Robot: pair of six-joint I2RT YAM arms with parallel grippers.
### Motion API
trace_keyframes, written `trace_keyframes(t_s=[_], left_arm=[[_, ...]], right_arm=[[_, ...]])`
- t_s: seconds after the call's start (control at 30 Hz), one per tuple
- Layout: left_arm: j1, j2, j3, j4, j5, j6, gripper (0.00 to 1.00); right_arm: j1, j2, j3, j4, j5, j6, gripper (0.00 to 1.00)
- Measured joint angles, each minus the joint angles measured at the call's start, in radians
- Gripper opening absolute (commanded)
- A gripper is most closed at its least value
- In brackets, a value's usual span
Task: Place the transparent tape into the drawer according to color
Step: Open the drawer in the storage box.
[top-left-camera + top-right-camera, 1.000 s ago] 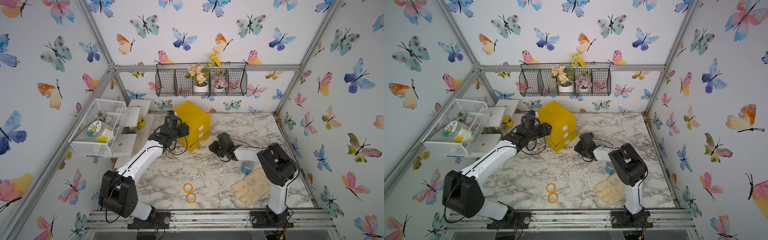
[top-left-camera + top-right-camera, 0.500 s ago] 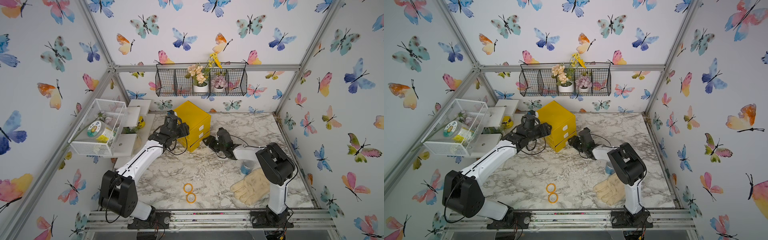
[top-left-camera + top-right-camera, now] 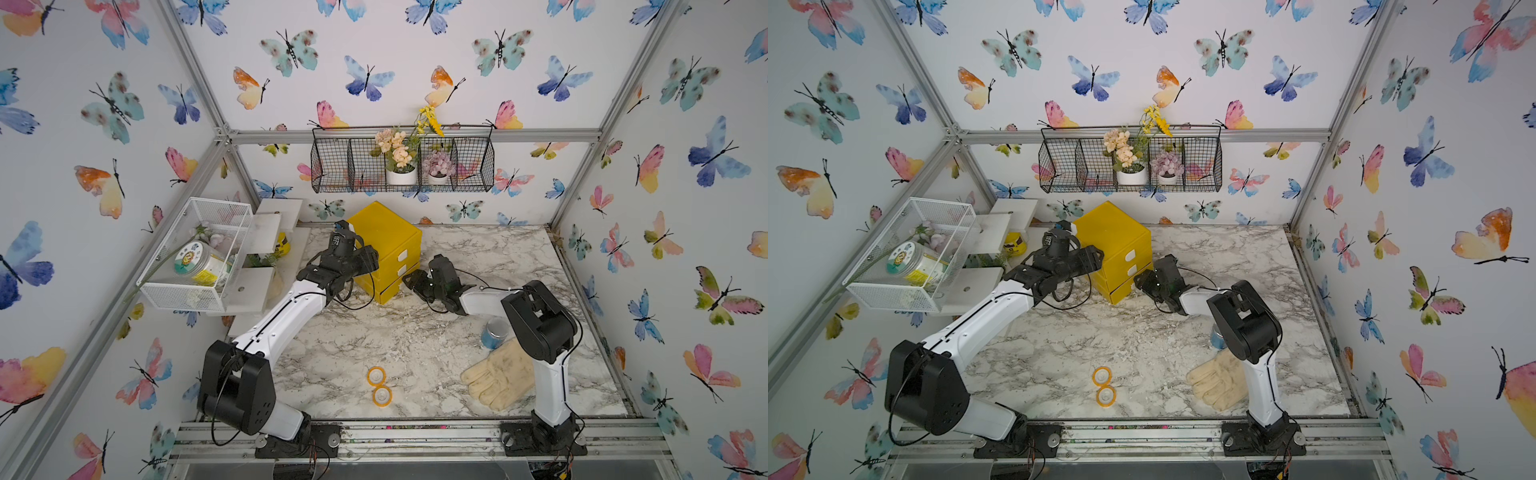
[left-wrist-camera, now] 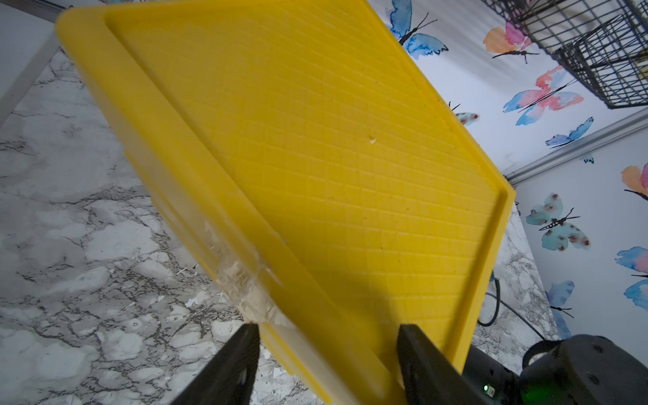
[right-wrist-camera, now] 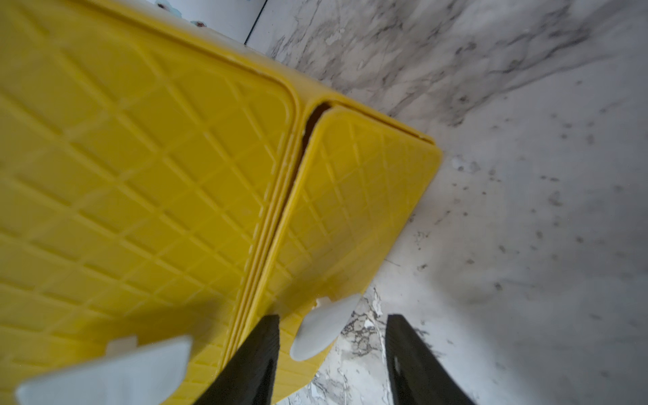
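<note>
A: On the right gripper (image 5: 331, 316) the black fingers (image 5: 257, 354) are apart, nothing pinched. A white plastic tab handle (image 5: 321, 329) sits between them, close against one finger, with a clear gap to the opposite one.
B: Which drawer?
A: It's the bottom drawer (image 5: 354, 210) of the yellow plastic three-drawer cabinet (image 3: 386, 239). The front stands a crack out from the body. Looks like the opening pull is barely begun.
B: Left side?
A: On the left gripper (image 4: 326, 328) the fingers are apart, straddling a top corner of the cabinet. Can't tell if they pinch it or just sit around it.
B: Tape?
A: The transparent tape is two small orange see-through ring rolls (image 3: 376, 376), just beside each other on the white marble-pattern tabletop (image 3: 415, 332). They're near the front edge between the arm bases, well apart from both grippers and the cabinet. No other rolls in view.
B: Risks?
A: A one-finger hook on a rounded tab could slip off mid-pull. If the left isn't really bracing, the cabinet may drag or tip instead of the drawer sliding. An overpull drops the drawer out. Drawer contents are hidden, so I can't confirm the bottom one is the orange slot.
</note>
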Motion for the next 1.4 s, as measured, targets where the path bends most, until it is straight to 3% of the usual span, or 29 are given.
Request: trace_keyframes(t_s=[0.63,1.13,1.4], left_arm=[[0.001,0.002,0.000,0.005,0.012,0.000,0.66],[0.001,0.002,0.000,0.005,0.012,0.000,0.67],[0.002,0.002,0.000,0.004,0.012,0.000,0.67]], right_arm=[[0.014,0.030,0.146,-0.235,0.021,-0.008,0.30],[0.017,-0.034,0.136,-0.399,0.060,-0.124,0.28],[0.016,-0.156,0.029,-0.514,0.106,-0.191,0.29]])
